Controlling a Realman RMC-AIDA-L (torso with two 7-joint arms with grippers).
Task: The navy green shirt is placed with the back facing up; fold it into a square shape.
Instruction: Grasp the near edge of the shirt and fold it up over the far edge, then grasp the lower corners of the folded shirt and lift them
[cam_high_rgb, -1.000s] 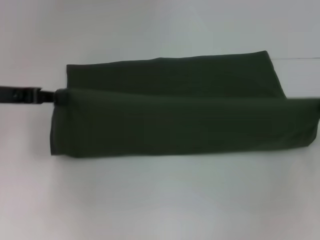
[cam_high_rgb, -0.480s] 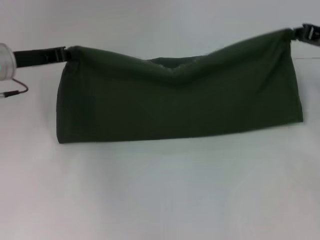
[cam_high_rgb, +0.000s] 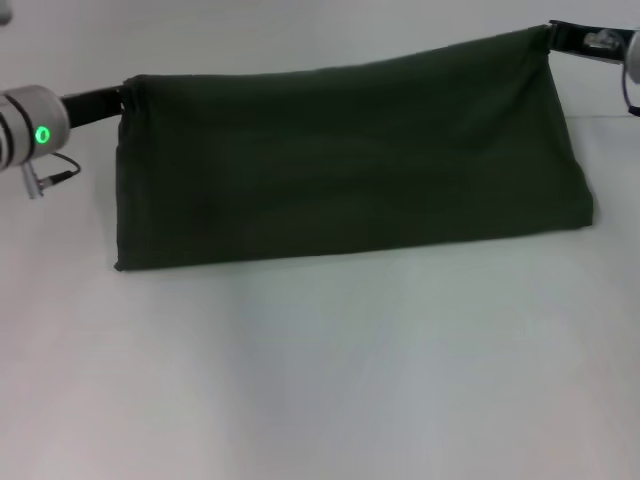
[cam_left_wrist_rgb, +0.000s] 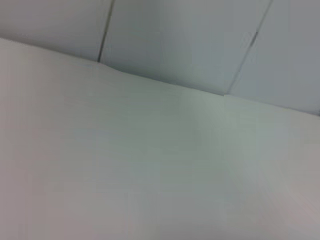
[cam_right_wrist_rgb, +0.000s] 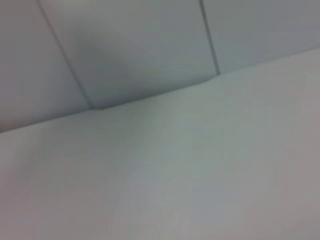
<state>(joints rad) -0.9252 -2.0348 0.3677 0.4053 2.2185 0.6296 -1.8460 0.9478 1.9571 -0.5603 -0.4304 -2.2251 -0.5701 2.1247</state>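
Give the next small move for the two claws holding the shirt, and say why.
Probably carry both corners away from the robot and lower them: the left claw and right claw hold the dark olive-green cotton shirt taut, its lower fold resting on the white table.

The shirt (cam_high_rgb: 350, 165) spans the table (cam_high_rgb: 320, 380) between the left end effector (cam_high_rgb: 122, 98) and right end effector (cam_high_rgb: 553, 35).

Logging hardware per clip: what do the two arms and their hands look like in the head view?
The left hand is slim and black, on a silver-grey cylindrical wrist with a lit green indicator and a thin dark cable with a plug dangling below it. The right hand is likewise black, with pale markings on its body; only a sliver of its grey wrist and a dark cable shows at the frame edge.
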